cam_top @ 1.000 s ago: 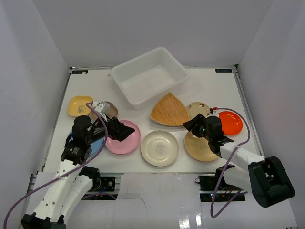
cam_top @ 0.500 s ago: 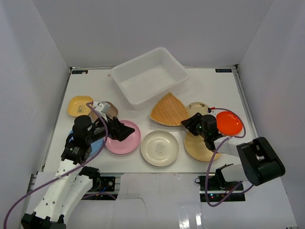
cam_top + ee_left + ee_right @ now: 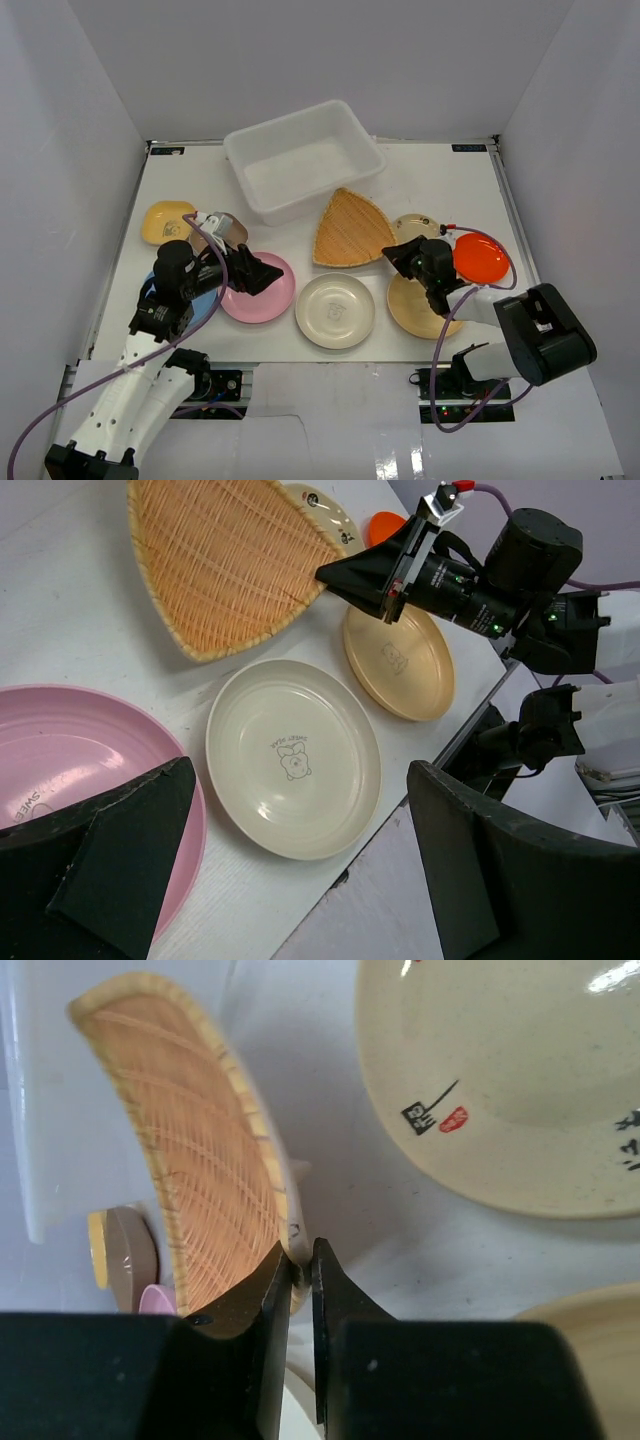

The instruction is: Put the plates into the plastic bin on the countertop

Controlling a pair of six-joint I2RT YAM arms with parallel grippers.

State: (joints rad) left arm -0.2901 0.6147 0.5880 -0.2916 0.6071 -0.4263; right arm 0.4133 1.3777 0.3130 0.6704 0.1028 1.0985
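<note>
Right tool point(image 3: 301, 1253) clenched on the rim of the wicker plate point(image 3: 190, 1150); we judge this shallow bite may let it slip before reaching the plastic bin point(image 3: 300, 165).

Light: bright, even, from overhead.
Shadows: soft, faint, beside the white translucent rectangular plastic bin point(image 3: 305, 172).
Glare: white glints on the round beige glazed plate point(image 3: 520, 1090), right of bin.

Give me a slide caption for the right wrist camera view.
Right claw pinching the rim of the woven wicker plate, with a beige plate bearing a red stamp beside it.
</note>
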